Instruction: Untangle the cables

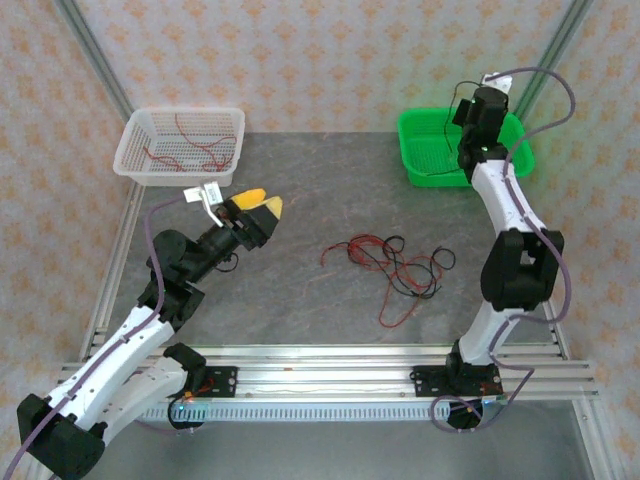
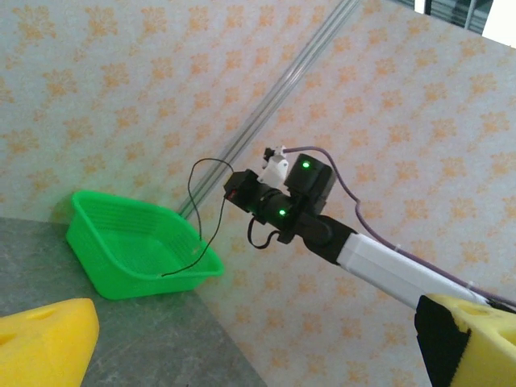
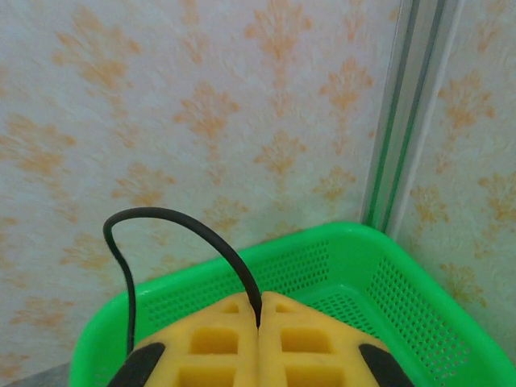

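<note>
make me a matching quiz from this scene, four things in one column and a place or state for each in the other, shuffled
1 white basket
2 snarl of cables
3 right gripper
4 left gripper

a shut on a black cable over the green basket
b middle of the table
c open, holding nothing
d holds red wires

Pairs: 1-d, 2-b, 3-a, 4-c

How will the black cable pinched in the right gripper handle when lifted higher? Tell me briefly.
Probably floppy: the black cable arcs out of the shut right gripper and droops toward the green basket. It is likely very light, being so thin. It may slip, since only a narrow strand is pinched.
</note>
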Robot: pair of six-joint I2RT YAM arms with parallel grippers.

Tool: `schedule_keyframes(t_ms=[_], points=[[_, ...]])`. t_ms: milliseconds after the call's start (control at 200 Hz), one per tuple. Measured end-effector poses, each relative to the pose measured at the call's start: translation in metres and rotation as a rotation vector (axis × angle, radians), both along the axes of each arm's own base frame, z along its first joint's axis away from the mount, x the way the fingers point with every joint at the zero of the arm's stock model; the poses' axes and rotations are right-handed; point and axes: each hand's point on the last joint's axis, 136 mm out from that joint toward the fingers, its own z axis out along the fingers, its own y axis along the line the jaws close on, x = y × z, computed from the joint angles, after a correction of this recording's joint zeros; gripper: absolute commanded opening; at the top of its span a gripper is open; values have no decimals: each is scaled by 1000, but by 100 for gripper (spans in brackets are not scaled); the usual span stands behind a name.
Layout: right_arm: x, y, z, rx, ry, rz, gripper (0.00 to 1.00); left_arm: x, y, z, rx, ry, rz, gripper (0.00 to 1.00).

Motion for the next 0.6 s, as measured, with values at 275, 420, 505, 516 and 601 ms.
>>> schedule_keyframes(t_ms=[275,420,505,516,601], points=[[54,-20,-29,7,29,-24,0,2,3,-6,40,15,26,99],[69,-20,-16,7,1,-22,0,3,5,-5,56,16,47,99],[75,-22,-14,5,-8,-28,0,5,7,-4,67,16,61,99],[76,-22,-14,4,-9,-30,0,5,7,-4,68,16,63,99],[82,-24,-28,4,13,-40,0,6,8,-3,74,20,71,99]])
